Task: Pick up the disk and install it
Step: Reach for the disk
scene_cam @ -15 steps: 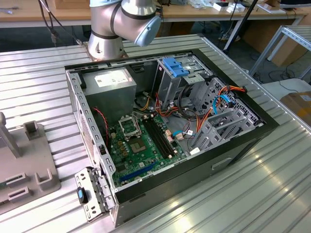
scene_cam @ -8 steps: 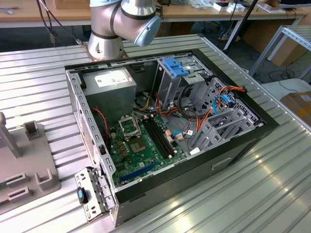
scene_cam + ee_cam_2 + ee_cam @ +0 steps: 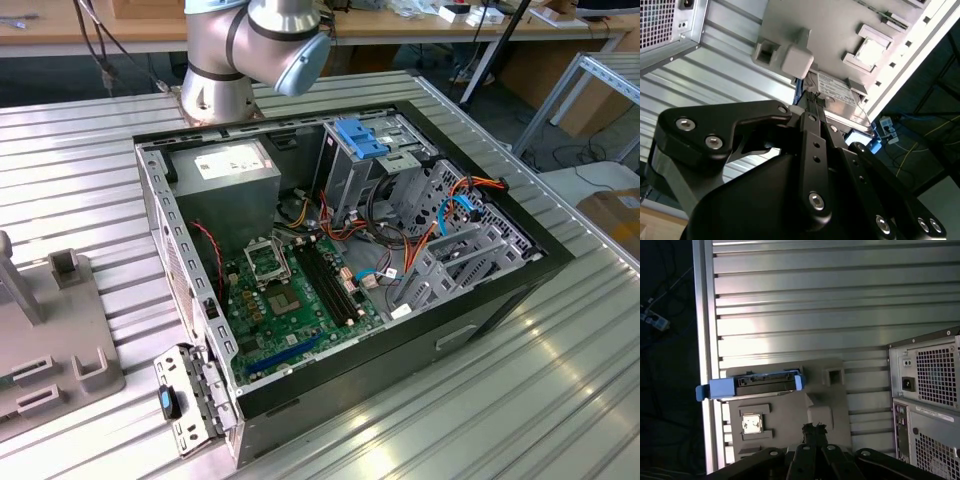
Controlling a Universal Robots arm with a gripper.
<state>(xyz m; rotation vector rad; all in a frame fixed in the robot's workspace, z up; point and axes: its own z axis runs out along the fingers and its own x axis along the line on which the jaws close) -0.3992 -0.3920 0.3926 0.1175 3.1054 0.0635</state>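
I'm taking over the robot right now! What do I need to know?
Tool: shut, holding nothing, over the grey holder, apart from the disk.
Disk: on edge in that holder, at the rim of the metal table, outside the open computer case.
Done: nothing so far; the disk is not picked up.
Left: the pick-up and the install.

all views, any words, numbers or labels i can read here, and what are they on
power-supply box white label: print too small to read
disk white label: blurred, unreadable
computer case rear sticker: too small to read
No text can be quoted.
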